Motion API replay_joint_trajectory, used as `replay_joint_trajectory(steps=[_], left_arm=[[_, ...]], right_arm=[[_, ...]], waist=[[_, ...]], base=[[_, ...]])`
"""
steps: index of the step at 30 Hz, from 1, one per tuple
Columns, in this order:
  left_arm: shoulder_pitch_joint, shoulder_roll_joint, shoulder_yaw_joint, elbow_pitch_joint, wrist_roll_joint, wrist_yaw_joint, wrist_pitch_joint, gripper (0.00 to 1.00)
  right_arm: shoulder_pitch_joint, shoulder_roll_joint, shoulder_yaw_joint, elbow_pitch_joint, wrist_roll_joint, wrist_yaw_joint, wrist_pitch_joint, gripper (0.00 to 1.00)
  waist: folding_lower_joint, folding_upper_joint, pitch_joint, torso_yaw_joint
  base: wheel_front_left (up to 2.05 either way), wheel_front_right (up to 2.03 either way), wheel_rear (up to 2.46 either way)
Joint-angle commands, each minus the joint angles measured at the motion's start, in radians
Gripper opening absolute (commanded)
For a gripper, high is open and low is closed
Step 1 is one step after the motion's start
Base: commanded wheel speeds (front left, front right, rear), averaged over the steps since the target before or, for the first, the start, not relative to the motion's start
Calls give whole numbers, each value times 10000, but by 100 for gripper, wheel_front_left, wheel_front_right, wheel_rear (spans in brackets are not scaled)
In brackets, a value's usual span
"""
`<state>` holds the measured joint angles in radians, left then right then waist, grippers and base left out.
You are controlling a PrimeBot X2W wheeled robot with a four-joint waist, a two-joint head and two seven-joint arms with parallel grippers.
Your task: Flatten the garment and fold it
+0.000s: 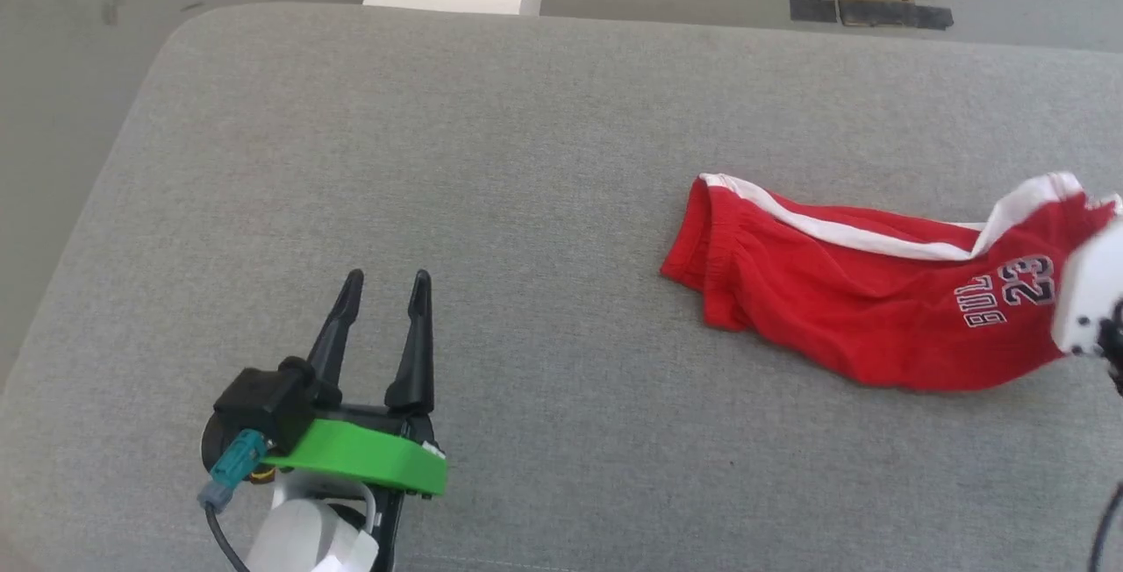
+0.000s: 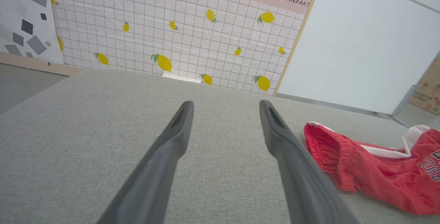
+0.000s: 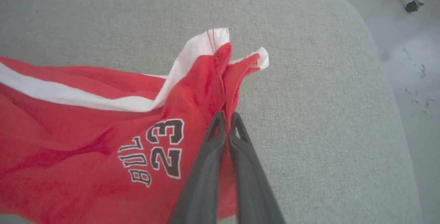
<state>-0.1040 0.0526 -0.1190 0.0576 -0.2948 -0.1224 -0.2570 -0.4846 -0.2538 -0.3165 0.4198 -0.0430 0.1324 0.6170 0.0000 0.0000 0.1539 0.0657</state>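
Left gripper [image 1: 388,277]: lower left in head view. We see its two long dark fingers spread wide with nothing between them. It holds nothing and touches no cloth.
Left gripper contact: fingertips lie over the bare surface. They don't touch it.
Left wrist view: the same wide gap [image 2: 226,103], with plain grey fabric showing through it. The right-hand finger overlaps the garment's gathered end in this view, but the head view shows them well apart.
Surface: flat light-grey woven fabric pad with rounded corners [image 1: 526,133], grey floor around it.
Garment: thin bright red sports garment with white stripe trim and dark, white-outlined "BULL 23" lettering [image 1: 833,309]. It lies on the right half of the pad, stretched left to right, rumpled, not flat and not folded.
Garment left end: gathered elastic band [image 1: 702,247], resting on the pad.
Garment right end: bunched into a ridge that runs to the right gripper. A white-trimmed corner [image 3: 209,43] pokes out past the fingertips.
Right gripper [image 3: 227,114]: fingers pressed nearly together, only a sliver between them, pinching the red cloth just right of the "23".
Right arm in head view: only its white casing [image 1: 1088,291] shows, at the right edge and over the garment's end.
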Motion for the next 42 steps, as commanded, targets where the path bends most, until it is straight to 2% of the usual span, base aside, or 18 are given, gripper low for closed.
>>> replay_joint_trajectory(steps=[1,10,15,22,32,37,38,39,40,42], left_arm=[[136,-24,-17,28,-35,-33,-47,100],[110,-24,-162,67,-60,-52,-47,100],[31,-24,-262,73,-81,-59,-47,100],[-148,-24,-414,19,-168,-64,-47,100],[-449,-24,-511,-15,-249,-58,-47,100],[-487,-24,-481,-16,-274,-8,-47,100],[-479,-24,-467,-10,-272,1,-47,100],[-460,-24,-455,-1,-269,7,-47,100],[-438,-24,-443,8,-266,11,-47,100],[-382,-24,-422,26,-250,12,-47,100]], right_arm=[[128,147,309,-341,94,-17,221,0],[111,433,3287,-2898,753,-17,1444,0],[-17,601,4656,-3172,916,-17,1599,0],[-575,1145,5627,-1616,797,-17,1077,0],[-1585,1624,6080,1085,526,-17,654,0],[-1758,1716,6408,1799,891,-17,664,0],[-1779,1727,6452,1841,979,-17,596,31],[-1801,1733,6507,1867,1094,-17,492,54],[-1815,1731,6538,1861,1181,-17,402,98],[-1812,1735,6506,1726,1424,-17,95,100]], waist=[[0,0,-46,76],[0,0,-46,462],[0,0,86,705],[0,0,473,1042],[0,0,930,1349],[0,0,953,1323],[0,0,926,1294],[0,0,882,1262],[0,0,827,1225],[0,0,687,1141]], base=[[0,0,0],[0,0,0],[0,0,0],[0,0,0],[0,0,0],[0,0,0],[0,0,0],[0,0,0],[0,0,0],[0,0,0]])
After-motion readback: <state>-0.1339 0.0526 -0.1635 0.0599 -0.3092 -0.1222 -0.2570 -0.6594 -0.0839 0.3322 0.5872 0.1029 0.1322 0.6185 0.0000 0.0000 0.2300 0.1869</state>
